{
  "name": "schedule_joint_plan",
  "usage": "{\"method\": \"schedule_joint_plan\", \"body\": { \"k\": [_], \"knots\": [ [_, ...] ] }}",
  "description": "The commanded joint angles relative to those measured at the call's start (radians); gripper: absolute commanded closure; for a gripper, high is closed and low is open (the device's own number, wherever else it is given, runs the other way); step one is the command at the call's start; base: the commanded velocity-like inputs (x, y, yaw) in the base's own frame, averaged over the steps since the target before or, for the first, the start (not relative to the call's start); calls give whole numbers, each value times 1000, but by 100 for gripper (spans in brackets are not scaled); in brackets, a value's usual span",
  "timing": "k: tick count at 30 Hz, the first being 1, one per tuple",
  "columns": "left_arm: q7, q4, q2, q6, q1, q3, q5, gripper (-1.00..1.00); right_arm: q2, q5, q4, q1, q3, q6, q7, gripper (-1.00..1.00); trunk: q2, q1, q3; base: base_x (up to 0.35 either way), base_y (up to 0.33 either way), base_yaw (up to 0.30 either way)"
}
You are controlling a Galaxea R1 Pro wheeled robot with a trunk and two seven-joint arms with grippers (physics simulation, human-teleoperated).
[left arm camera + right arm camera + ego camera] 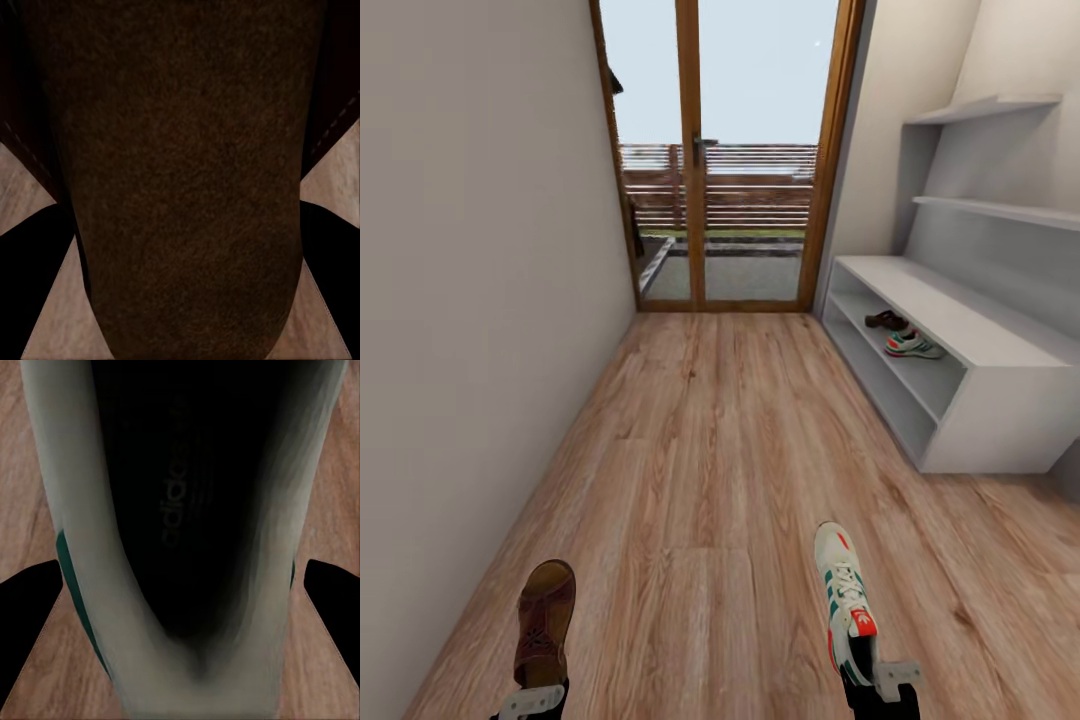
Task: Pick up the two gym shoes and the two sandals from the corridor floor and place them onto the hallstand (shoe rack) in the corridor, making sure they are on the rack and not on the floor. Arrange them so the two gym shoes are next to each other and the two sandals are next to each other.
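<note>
I have a shoe in each arm, both carried above the corridor floor (710, 450). At the lower left of the head view, my left pincer (532, 702) is clamped on the heel end of a brown sandal (545, 620), whose toe points ahead toward the glass door (720, 150). In the left wrist view that sandal's dark sole (180, 180) runs between the two black fingers (30, 277), with wood planks showing past them.

At the lower right, my right pincer (880, 690) is clamped on the heel of a white gym shoe (845, 600) with green stripes and a red tongue patch, also pointing forward. The right wrist view looks into its dark opening (187, 510), with the black fingers (26, 615) at either side of the pale upper.

The hallstand (960, 330) stands along the right wall, well apart from both held shoes. On its upper open tier lie the second sandal (886, 320) and the second gym shoe (913, 346), just beside each other, the sandal nearer the door. Two staggered floating shelves (990, 105) hang above the unit. A plain wall (460, 300) runs along the left.
</note>
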Motion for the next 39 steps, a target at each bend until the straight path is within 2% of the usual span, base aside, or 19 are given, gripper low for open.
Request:
{"method": "schedule_joint_plan", "body": {
  "k": [1,39],
  "knots": [
    [-6,0,-1,-4,-1,9,-10,100,0,5,1,-1,-9,-4,7,100,0,0,-1,340,0,0],
    [-6,2,1,-6,-1,9,-8,100,0,3,1,-1,-9,-4,8,100,0,0,-1,340,0,0]
  ]
}}
